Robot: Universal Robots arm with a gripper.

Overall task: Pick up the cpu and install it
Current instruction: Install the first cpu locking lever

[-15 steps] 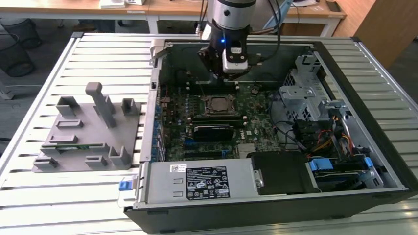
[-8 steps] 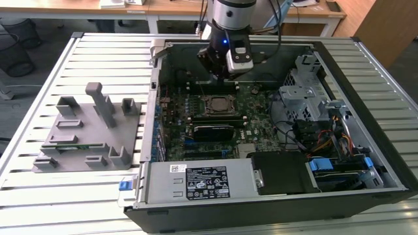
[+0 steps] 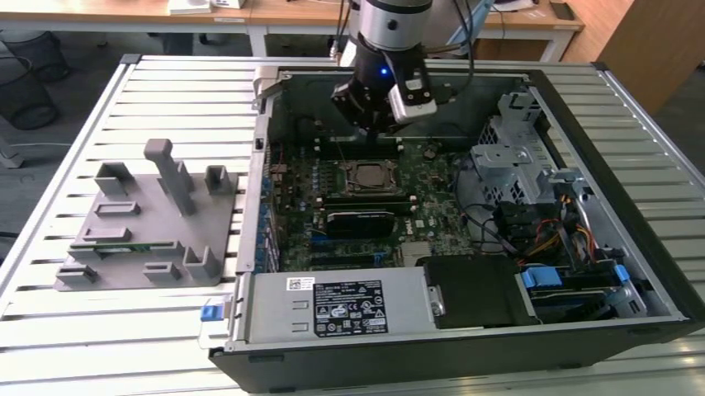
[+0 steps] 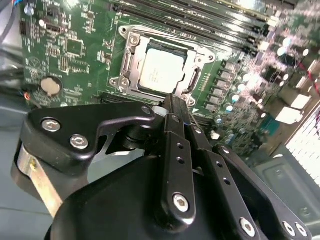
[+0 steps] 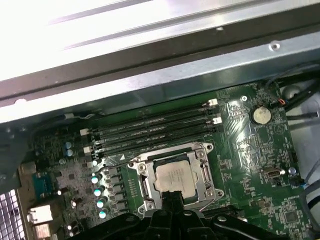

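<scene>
Here, the cpu (image 4: 161, 71) lies flat in the motherboard socket (image 4: 131, 55), its pale silver-grey top facing up and ringed on all sides by the socket's metal frame, near the middle of the green motherboard (image 3: 435, 177) inside the open computer case (image 3: 617, 99). The gripper (image 4: 172, 102) hangs just above and beside the socket; in the second wrist view its dark fingers (image 4: 175, 150) run close together into one narrow tip, drawn shut on nothing, and that tip overlaps the socket's near edge without clearly touching the chip. The first wrist view shows the same tip at the frame's edge, with the memory slots (image 5: 155, 131) just beyond the socket, toward the case's wall. Out on the slatted table, toward the exterior view's left edge, the grey plastic holder (image 3: 154, 223) stands well apart from the case.

By its look the chip should be light, stiff and smooth-topped, so likely slippery under bare pads. Its underside contacts and the socket's are probably delicate, which argues for holding it by two opposite edges of the metal lid, kept level, with little squeeze. The frame leaves scant room beside those edges.
</scene>
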